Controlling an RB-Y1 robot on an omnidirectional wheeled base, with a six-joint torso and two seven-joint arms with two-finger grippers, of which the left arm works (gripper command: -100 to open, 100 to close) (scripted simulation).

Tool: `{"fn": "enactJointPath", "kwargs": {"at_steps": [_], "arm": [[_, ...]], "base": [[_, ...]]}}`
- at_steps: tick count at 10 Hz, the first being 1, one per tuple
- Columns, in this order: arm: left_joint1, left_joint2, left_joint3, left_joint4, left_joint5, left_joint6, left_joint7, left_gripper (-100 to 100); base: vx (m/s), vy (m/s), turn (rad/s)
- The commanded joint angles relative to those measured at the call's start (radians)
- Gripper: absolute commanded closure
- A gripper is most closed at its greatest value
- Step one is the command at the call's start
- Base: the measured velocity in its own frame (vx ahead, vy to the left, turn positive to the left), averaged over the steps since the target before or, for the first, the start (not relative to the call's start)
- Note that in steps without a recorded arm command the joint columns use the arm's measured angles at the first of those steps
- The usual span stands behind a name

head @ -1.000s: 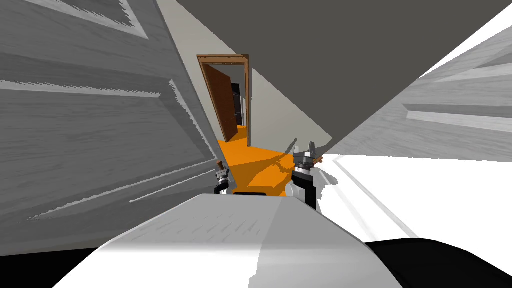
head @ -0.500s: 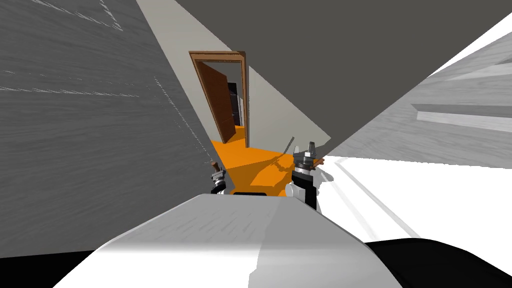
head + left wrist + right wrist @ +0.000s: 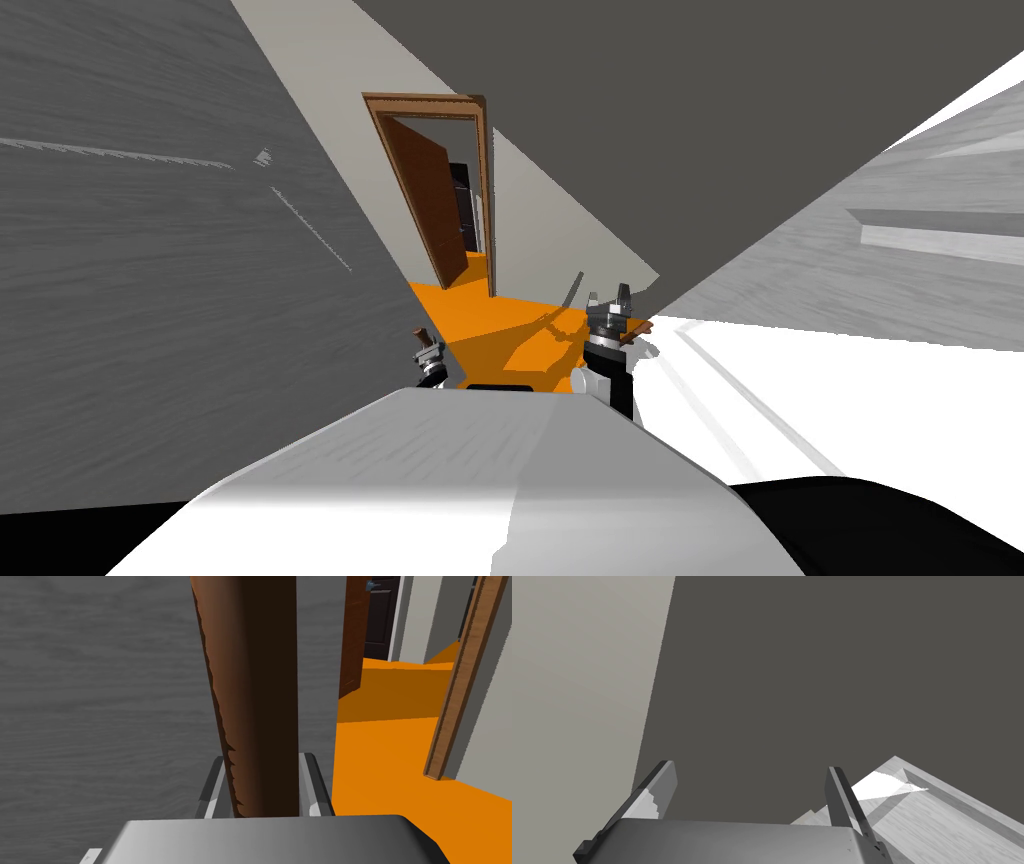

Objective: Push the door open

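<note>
Now, left fingers [image 3: 316, 786] clamp the brown door handle [image 3: 260, 676] — it runs lengthwise between them — right fingers [image 3: 657, 791] spread.

Left gripper [image 3: 261, 776] clamped on what appears to be a brown handle [image 3: 260, 676]; right gripper [image 3: 751, 767] held forward, fingers spread wide.
</note>
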Motion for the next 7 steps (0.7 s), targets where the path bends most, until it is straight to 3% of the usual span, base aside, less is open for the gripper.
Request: {"fn": "enactJointPath", "kwargs": {"at_steps": [1, 2, 6, 7], "arm": [[0.0, 0.015, 0.032, 0.011, 0.015, -0.014, 0.0, 100], [0.0, 0.015, 0.032, 0.011, 0.015, -0.014, 0.0, 100], [0.027, 0.009, 0.088, -0.012, 0.051, -0.031, -0.015, 100], [0.027, 0.009, 0.088, -0.012, 0.051, -0.031, -0.015, 100]], "base": [[0.094, 0.003, -0.053], [0.078, 0.017, -0.011], [0.109, 0.018, -0.066], [0.113, 0.027, -0.021]]}}
